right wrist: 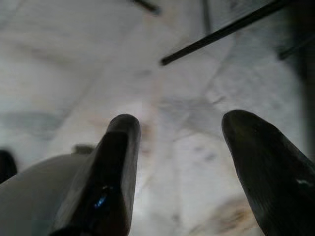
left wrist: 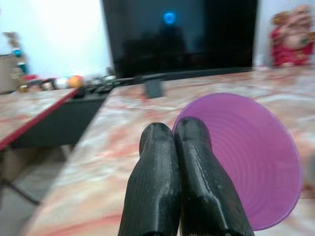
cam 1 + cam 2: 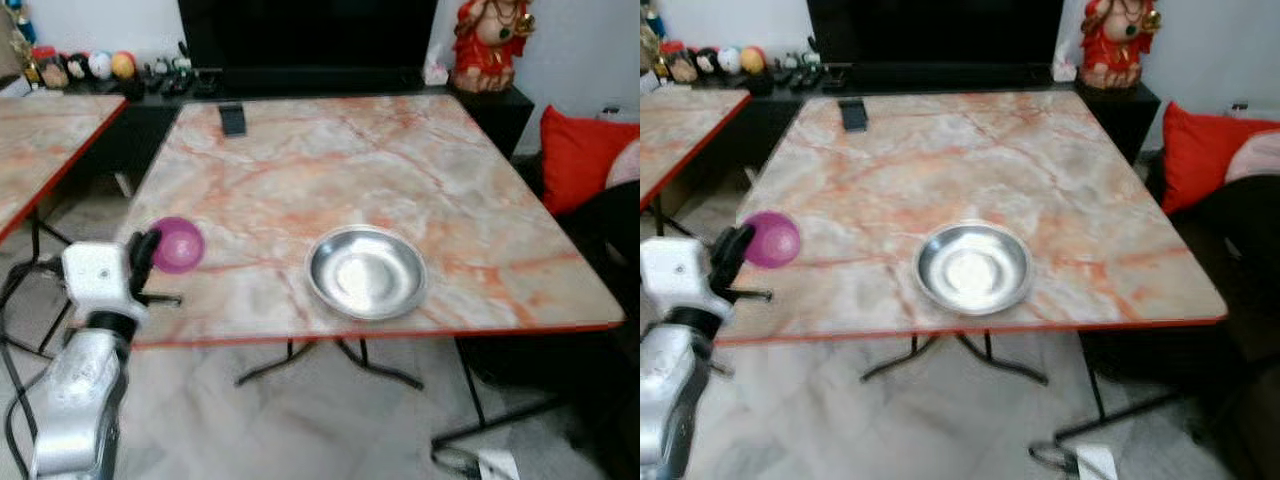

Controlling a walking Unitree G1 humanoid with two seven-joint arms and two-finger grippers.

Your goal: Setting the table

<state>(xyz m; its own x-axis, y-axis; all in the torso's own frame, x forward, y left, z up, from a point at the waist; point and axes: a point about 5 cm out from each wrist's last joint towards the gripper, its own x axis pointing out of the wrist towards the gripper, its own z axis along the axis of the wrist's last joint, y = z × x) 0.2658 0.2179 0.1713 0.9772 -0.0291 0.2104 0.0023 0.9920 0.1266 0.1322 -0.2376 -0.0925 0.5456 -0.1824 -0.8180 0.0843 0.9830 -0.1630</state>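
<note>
The left gripper [image 2: 174, 147] holds a purple cup [image 3: 179, 245] over the near left corner of the marble table [image 3: 300, 170], its two black fingers [image 2: 152, 182] pressed together on the cup's rim, so the pinch seems to have the wall of the cup between them; the cup hangs tilted on its side, its open mouth turned toward the robot's head and somewhat upward, its long axis running roughly level and away toward the far edge of the table, base out of sight behind the mouth; it is well above the tabletop, clear of the marble. A steel bowl [image 3: 366, 272] sits near the front edge, well to the right of the cup, and a small dark object [image 3: 232, 119] lies at the far side by the black TV stand [image 3: 300, 80]. The step in hand appears to be placing the cup; to do it well, the wrist would need to roll until the mouth faces straight up and the base is flat to the marble, then lower gently and part the fingers only once the cup bears its own weight; a spot beside the bowl, well in from the red edge, would suit a place setting and keep the light cup from tipping off. The right gripper [image 1: 179, 147] hangs over the pale floor [image 1: 162, 73], fingers spread wide with nothing between them.
</note>
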